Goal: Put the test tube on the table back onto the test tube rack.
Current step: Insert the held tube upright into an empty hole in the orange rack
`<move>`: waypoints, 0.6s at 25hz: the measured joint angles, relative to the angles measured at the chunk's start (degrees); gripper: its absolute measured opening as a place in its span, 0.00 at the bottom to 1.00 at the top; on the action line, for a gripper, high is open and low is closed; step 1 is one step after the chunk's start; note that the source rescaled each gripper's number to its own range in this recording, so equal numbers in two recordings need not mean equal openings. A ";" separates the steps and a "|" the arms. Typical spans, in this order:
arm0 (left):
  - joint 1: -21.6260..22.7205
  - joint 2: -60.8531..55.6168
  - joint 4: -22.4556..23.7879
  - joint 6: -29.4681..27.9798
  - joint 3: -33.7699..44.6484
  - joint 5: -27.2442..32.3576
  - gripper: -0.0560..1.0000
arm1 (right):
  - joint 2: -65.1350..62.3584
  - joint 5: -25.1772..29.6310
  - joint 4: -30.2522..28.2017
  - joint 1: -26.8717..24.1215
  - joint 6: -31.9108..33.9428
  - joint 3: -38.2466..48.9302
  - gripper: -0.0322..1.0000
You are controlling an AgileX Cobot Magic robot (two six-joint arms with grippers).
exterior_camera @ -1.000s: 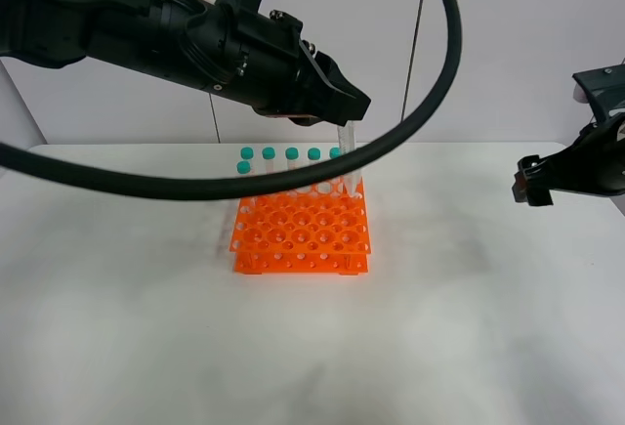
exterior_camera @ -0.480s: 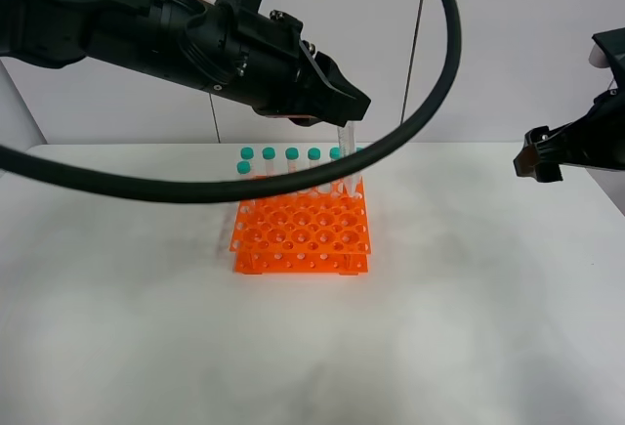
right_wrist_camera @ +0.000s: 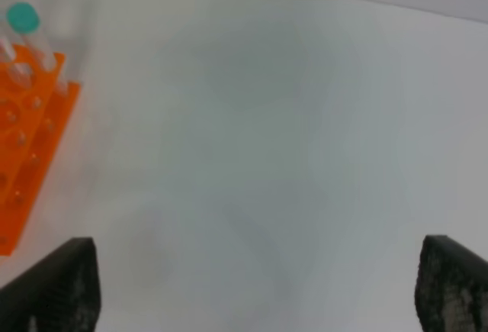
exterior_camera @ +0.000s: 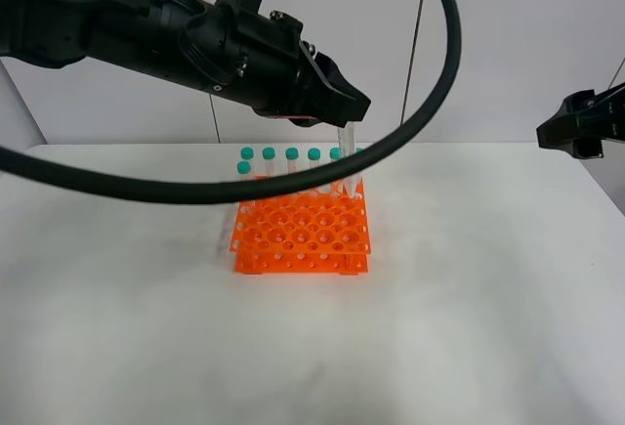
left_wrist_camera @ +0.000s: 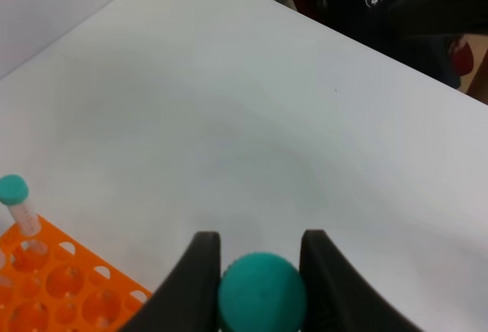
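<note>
Surroundings: the test tube rack [exterior_camera: 303, 234] stands at the middle of the table [exterior_camera: 469, 298]. Seven capped tubes [exterior_camera: 292, 154] stand upright along its far and left edges. A black cable [exterior_camera: 452, 24] loops across the exterior high view and passes in front of the rack's far rows.

Left gripper [left_wrist_camera: 261, 269]: clenched on the teal cap [left_wrist_camera: 262, 295] of the test tube [exterior_camera: 345, 161]. The tube hangs upright, its lower end at the rack's far right corner; seating in a hole cannot be confirmed.

Right gripper [right_wrist_camera: 259, 286]: fingers [right_wrist_camera: 65, 282] spread wide, holding nothing, raised at the far right, well apart from the rack.
</note>
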 joint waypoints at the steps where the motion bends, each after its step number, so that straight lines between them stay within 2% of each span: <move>1: 0.00 0.00 0.00 0.00 0.00 0.34 0.05 | -0.87 0.66 -0.12 0.00 0.22 0.00 0.87; 15: 0.00 0.00 0.00 1.22 0.00 1.99 0.05 | -18.65 10.49 -0.98 0.00 1.53 0.00 0.86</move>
